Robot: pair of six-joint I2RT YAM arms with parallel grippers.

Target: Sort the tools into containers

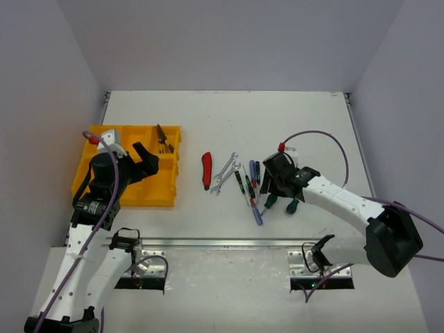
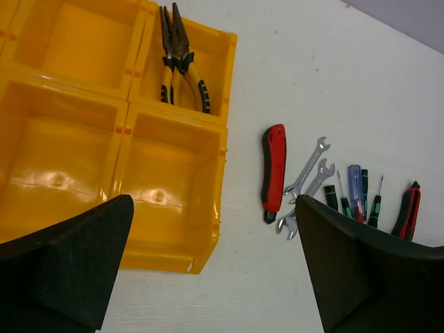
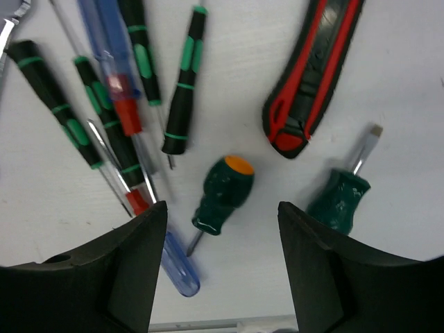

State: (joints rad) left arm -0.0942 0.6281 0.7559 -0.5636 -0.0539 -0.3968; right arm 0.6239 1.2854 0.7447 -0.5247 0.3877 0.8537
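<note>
The tools lie in a cluster at mid-table. A red-handled knife (image 1: 206, 171) and two silver wrenches (image 1: 225, 173) are on its left, with several thin screwdrivers (image 1: 250, 186) beside them. My right gripper (image 3: 222, 229) is open and low over a stubby green screwdriver with an orange cap (image 3: 223, 193). That screwdriver lies between the fingers, untouched. A second stubby green screwdriver (image 3: 340, 198) and a red-and-black handled tool (image 3: 316, 76) lie close by. My left gripper (image 2: 215, 277) hangs open and empty by the yellow tray (image 2: 173, 257). Yellow-handled pliers (image 2: 182, 62) rest in the tray's far right compartment.
A clear blue-handled screwdriver (image 3: 177, 267) lies near the right gripper's left finger. Black-and-green precision screwdrivers (image 3: 184, 76) fan out just beyond it. White walls enclose the table on three sides. A metal rail (image 1: 222, 243) runs along the near edge.
</note>
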